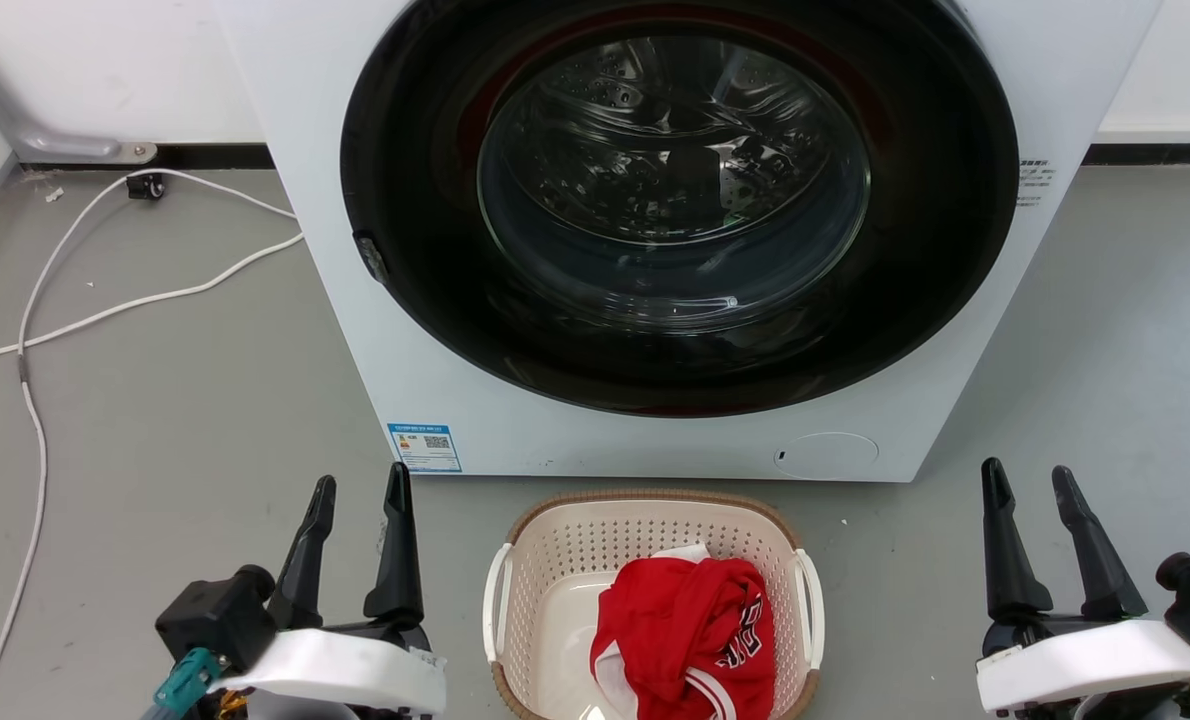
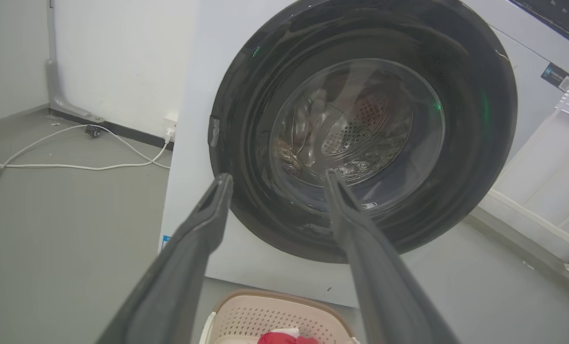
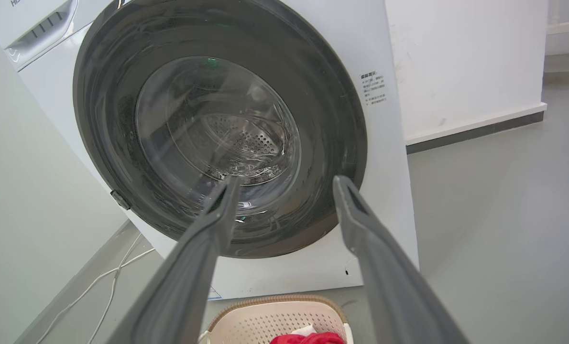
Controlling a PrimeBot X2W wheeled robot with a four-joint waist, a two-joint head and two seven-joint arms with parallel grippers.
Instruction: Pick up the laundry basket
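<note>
From the head camera we look down on a white front-loading washing machine (image 1: 655, 250) at twelve o'clock, its dark round door shut over a steel drum. It stands on a grey floor (image 1: 155, 430). At six o'clock, just in front of the machine, sits the laundry basket (image 1: 645, 497), cream perforated plastic with a brown woven-look rim. A crumpled red garment (image 1: 690, 630) with white trim lies inside it. We judge the basket light and fairly stiff, though its thin walls may flex. The best holds look like the two white side handles, one at its nine o'clock (image 1: 496, 600) and one at its three o'clock (image 1: 813, 605), so both are taken together and it lifts level. The left gripper (image 1: 362, 476) at seven o'clock and the right gripper (image 1: 1027, 468) at five o'clock stand well clear of the basket, fingers spread and holding nothing. A white cable (image 1: 105, 310) trails across the floor at ten o'clock. A blue label with a QR code (image 1: 424, 447) sits on the machine's lower left corner, and small print (image 1: 1033, 182) sits beside the door at two o'clock; both are too small to read.
</note>
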